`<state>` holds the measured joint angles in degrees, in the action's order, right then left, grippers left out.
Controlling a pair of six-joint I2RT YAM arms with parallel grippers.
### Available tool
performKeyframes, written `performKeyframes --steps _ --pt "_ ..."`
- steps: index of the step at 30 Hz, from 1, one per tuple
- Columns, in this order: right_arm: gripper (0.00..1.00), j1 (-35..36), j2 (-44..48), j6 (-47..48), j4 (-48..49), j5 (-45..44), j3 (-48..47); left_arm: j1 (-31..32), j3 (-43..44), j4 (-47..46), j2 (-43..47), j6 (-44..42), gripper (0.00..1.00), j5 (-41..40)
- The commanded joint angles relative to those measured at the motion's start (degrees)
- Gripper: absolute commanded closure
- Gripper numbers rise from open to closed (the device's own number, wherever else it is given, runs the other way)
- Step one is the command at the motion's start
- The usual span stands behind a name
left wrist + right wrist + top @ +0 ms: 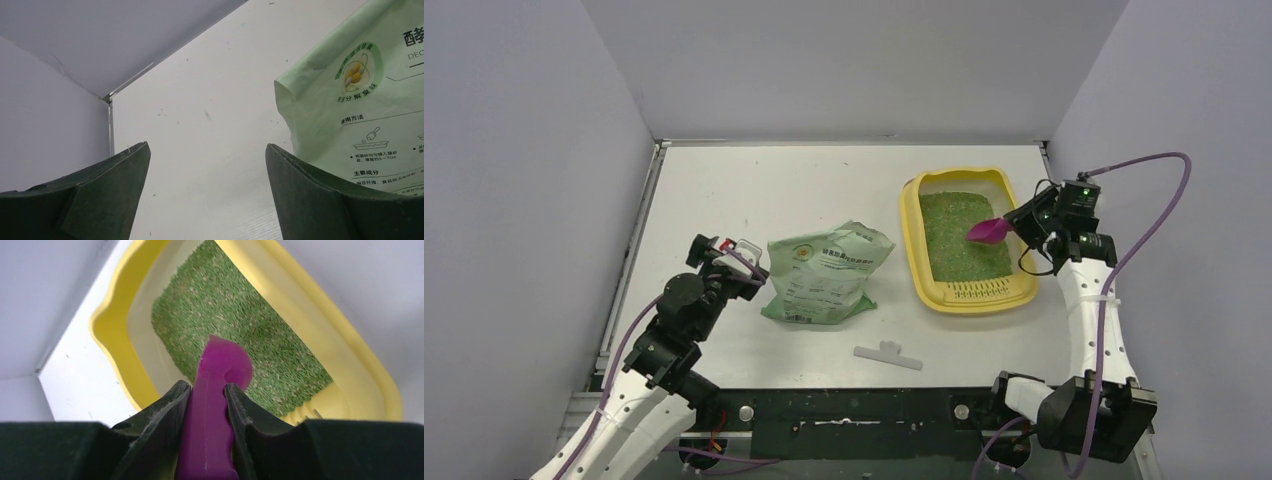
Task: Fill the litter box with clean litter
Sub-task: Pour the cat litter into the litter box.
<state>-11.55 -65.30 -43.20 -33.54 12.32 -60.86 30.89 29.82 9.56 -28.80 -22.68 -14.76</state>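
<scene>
The right gripper [207,386] is clamped on the magenta scoop [222,365], above the litter [235,310] that lies in the yellow box [305,305] on the table's [754,190] right side. The left gripper [207,150] stands wide apart, empty, beside the bag [360,100].

A light-green bag [829,272] stands upright on the white table [754,190], a little left of the middle. Its printed face is to the front and shows a round logo, black text and small line drawings. The top end of the bag looks crumpled.

A small white bar [888,354] with a tab in its middle lies near the front edge, apart from the bag.

A magenta scoop [987,230] is at the right side, with its rounded end pointing left.

Plain pale walls [854,60] close the table on the left, back and right.
</scene>
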Motion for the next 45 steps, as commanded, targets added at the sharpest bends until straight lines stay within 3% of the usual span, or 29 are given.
performKeyframes --steps 1,6,13,17,24,29,33,35,37,45 --pt "1.0 2.0 -0.5 6.9 -4.7 0.4 -1.0 -0.4 0.8 -4.2 -0.7 0.5 0.16 0.4" --pt "1.0 5.6 -3.4 9.5 -5.9 0.7 -0.5 -0.4 1.0 -4.2 -1.1 0.5 0.16 0.7" --pt "1.0 8.3 -4.8 13.4 -13.3 -17.4 -4.9 -0.5 1.0 -3.6 -0.9 0.6 0.16 0.4" --pt "1.0 8.4 -4.0 15.2 -15.9 -19.4 -7.7 -0.5 1.1 -3.8 -1.2 0.7 0.16 0.8" --pt "1.0 8.5 -0.3 15.4 -13.1 -6.3 -9.3 -0.5 1.9 -3.4 -1.1 2.1 0.16 0.9" --pt "1.0 8.3 2.4 14.9 -12.9 -6.4 -10.3 -0.5 6.6 0.7 -2.2 7.5 0.11 3.6" --pt "1.0 8.3 4.4 14.8 -11.8 0.2 -11.4 -0.5 14.6 7.0 -5.7 14.6 0.1 9.9" --pt "1.0 8.3 5.9 14.4 -10.8 4.7 -11.5 -0.7 20.0 10.0 -9.1 21.4 0.03 11.1" --pt "1.0 8.3 7.9 13.5 -9.7 8.0 -11.3 -1.5 25.7 13.0 -12.7 24.8 0.03 17.2" --pt "1.0 8.3 17.7 2.6 2.9 24.6 -4.6 -1.9 34.6 10.2 -21.9 31.5 0.03 35.1"
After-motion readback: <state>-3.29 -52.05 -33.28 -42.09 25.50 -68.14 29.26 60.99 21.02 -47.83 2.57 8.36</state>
